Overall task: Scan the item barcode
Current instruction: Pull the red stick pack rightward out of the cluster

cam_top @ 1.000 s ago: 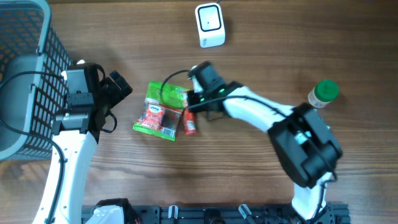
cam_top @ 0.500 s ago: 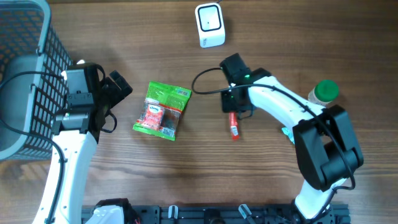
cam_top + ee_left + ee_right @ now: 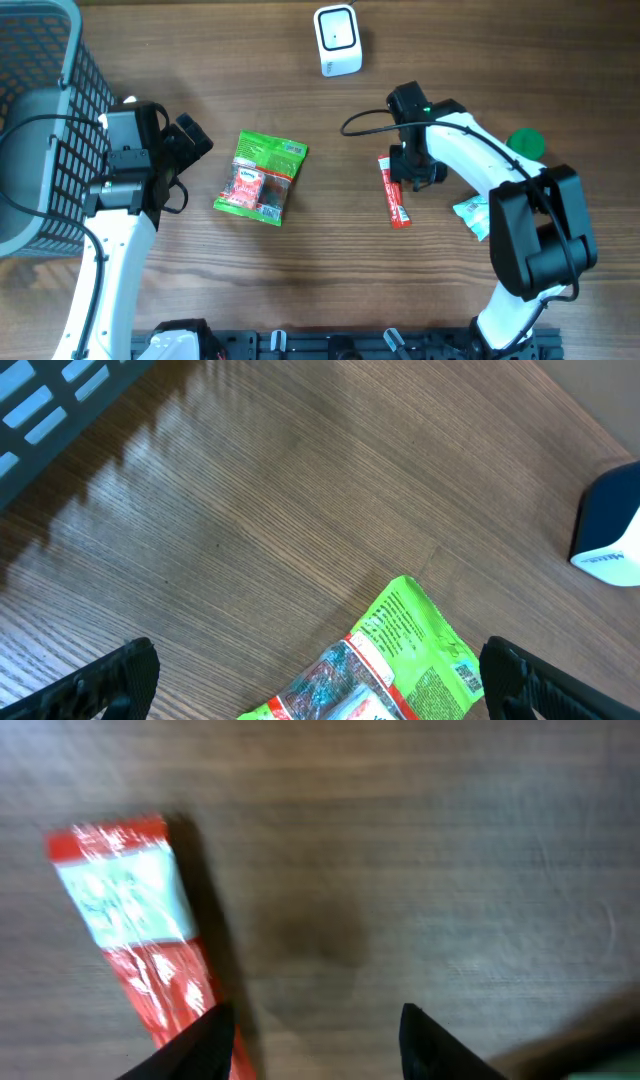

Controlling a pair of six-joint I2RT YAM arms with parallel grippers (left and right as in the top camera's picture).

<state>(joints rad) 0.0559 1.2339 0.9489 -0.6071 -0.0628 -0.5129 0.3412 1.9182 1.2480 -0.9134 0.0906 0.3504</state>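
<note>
While the packet (image 3: 393, 192) lies flat on the wood below and right of the scanner (image 3: 337, 40), both claws stand apart and empty.

Only the overhead gives the layout: the right claw (image 3: 415, 175) is just beside the packet's upper end, the left claw (image 3: 188, 140) is well to the scanner's lower left, and the bag (image 3: 262, 178) lies below-left of the scanner. The right wrist alone shows the packet close up, a glossy red stick wrapper with a pale label panel near its top and blurred print, and no barcode can be made out. The left wrist shows only part of the bag and the edges of the scanner and the basket.
</note>
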